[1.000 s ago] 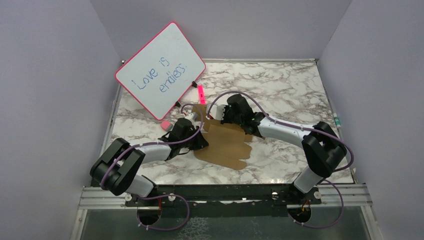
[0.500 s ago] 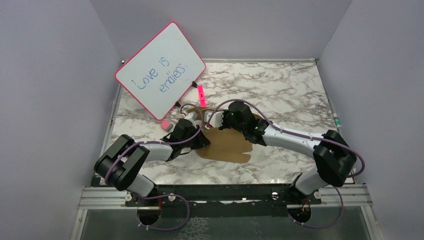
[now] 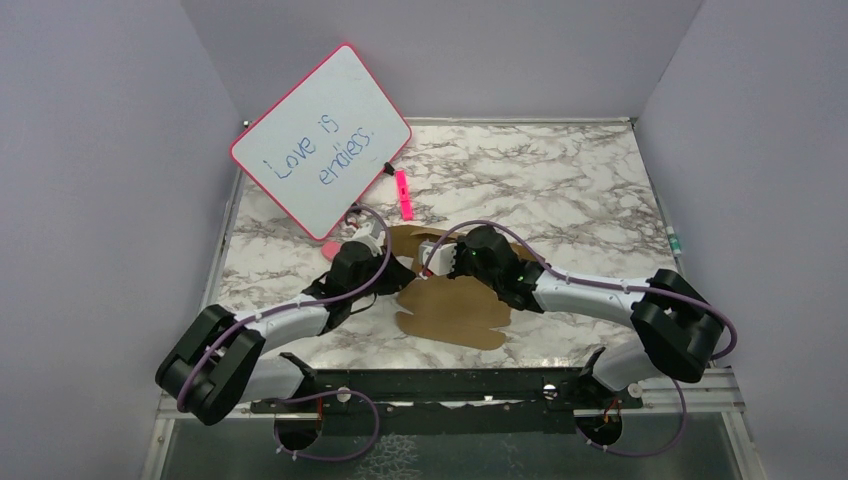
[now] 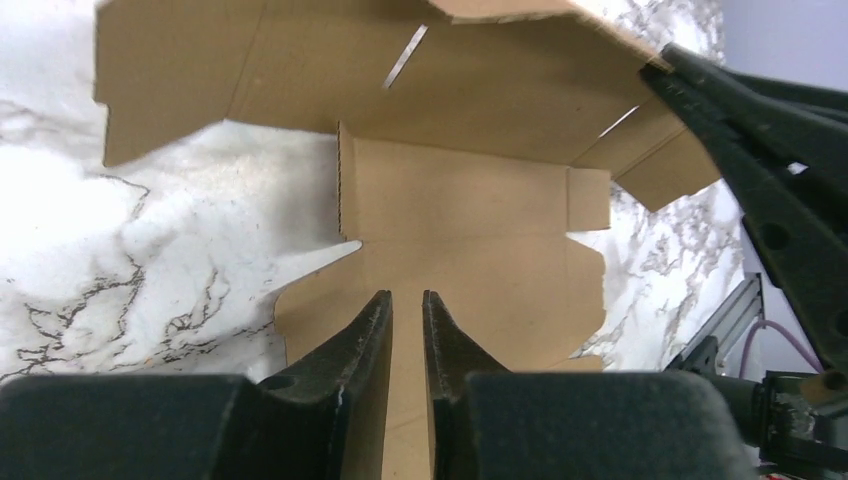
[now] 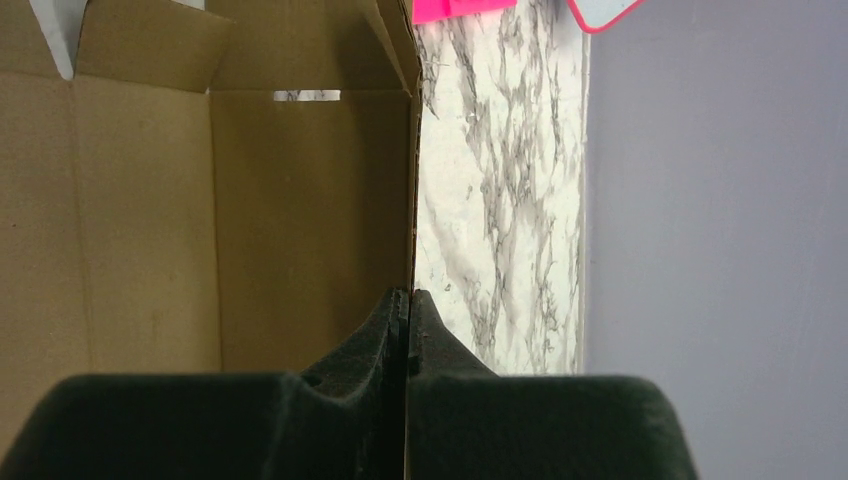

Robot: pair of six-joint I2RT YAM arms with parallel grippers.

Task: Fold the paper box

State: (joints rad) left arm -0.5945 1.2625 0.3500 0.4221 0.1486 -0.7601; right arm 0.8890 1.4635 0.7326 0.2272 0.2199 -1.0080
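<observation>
At tabletop (image 3: 590, 180) ctr, between both arms, you find the paper box (image 3: 455, 312): a brown die-cut sheet, near panels lying flat, far panels standing up.

Left claw (image 4: 407, 297): sits low over a flat panel at the sheet's left side. Fingers are parted by a narrow slit w/ cardboard visible through it; nothing is seen clamped.

Right claw (image 5: 409, 292): clenched on the vertical edge of an upright panel. In the right wrist view, the panel's face is left of that edge and marble is right of it.

At rear left, a pink-framed whiteboard (image 3: 322, 140) stands tilted. A pink marker (image 3: 402, 193) lies just beyond the cardboard.
</observation>
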